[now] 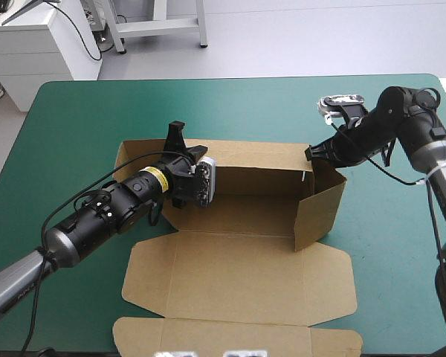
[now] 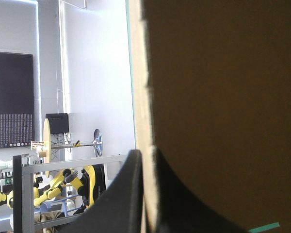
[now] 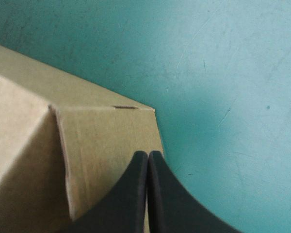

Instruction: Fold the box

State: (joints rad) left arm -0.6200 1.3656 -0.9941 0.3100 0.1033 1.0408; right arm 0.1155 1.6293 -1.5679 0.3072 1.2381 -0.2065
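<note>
The brown box lies in the middle of the table with its far wall and right wall raised. Its lid lies flat toward the near edge. My left gripper is at the left part of the far wall. In the left wrist view the left gripper is shut on a board edge that runs up between its fingers. My right gripper is shut at the box's far right corner. In the right wrist view the right gripper rests its tips against the outer board.
The teal-green cover lies bare around the box on the left, far and right sides. The lid's front flap reaches the near edge of the table. Bare cover lies just beyond the box's corner.
</note>
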